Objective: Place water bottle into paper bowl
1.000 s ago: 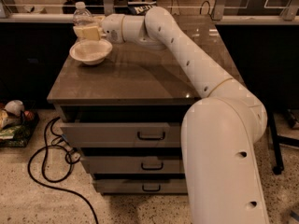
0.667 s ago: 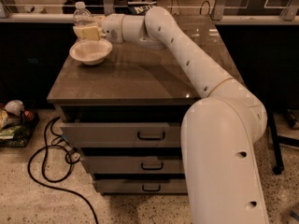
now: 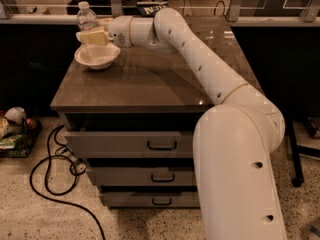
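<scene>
– Gripper (image 3: pixel 92 36) first, please; where is it?
– It is over the far left corner of the cabinet top (image 3: pixel 150 84), just above the back rim of the paper bowl (image 3: pixel 97 58); the white arm (image 3: pixel 200 59) reaches to it across the top from the near right side

– And the water bottle (image 3: pixel 86 18); where does it stand?
– It is upright, directly behind the gripper; its white cap (image 3: pixel 84 5) and its clear upper body show above the gripper; its lower part is hidden behind it; so I cannot say if the bottom touches something

– Is the gripper closed on the bottle?
– This I cannot tell; the gripper covers the lower part of the bottle, and the contact itself is not visible

– Is the bottle inside the bowl?
– No; the bowl is open to the view and looks to hold nothing; the bottle is above and behind the bowl's far edge; the bowl sits flat on the brown top, near the left edge

– What else is around?
– A dark package (image 3: pixel 152 7) with pale lettering lies beyond the back edge of the top, well apart from the bowl; under the top are three drawers (image 3: pixel 125 144) with dark handles; a black cable (image 3: pixel 45 179) makes a loop on the speckled floor at the left of the cabinet
</scene>
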